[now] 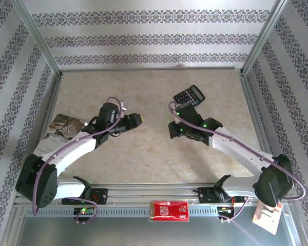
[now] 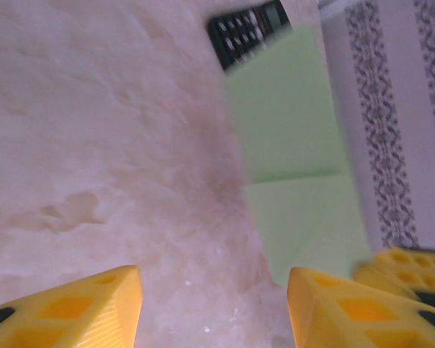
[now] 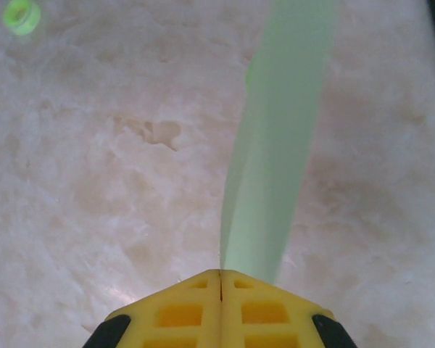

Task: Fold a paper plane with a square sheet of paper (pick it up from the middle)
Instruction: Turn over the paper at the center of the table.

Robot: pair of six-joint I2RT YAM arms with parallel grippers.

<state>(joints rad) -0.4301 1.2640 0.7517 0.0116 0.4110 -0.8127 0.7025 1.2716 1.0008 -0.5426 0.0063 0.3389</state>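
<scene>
Thin light green sheet of paper [image 2: 290, 123], creased across its width, is held up over the mottled beige surface [image 1: 154, 87] between the two arms. One end is pinched in the right end effector [image 3: 220, 274] and the other reaches toward the black calculator [image 1: 190, 95]. At the far left of the top view, a crumpled printed packet [image 1: 66, 125] lies beside the left arm. The left end effector [image 2: 212, 283] is released: its yellow fingers [image 2: 80, 312] stand apart with bare surface between them, and the sheet's near corner lies just beside one of them. A red-and-white packet [image 1: 169, 209] sits at the middle of the front rail. From the left wrist, the sheet hides the calculator's lower corner, and a diagonal crease crosses its nearer panel. The right end effector's yellow fingers [image 3: 268, 293] are clenched tip to tip on the sheet's end, which runs away from them as a narrow, blurred strip. A small green ring [image 3: 20, 14] lies on the surface, well apart.
</scene>
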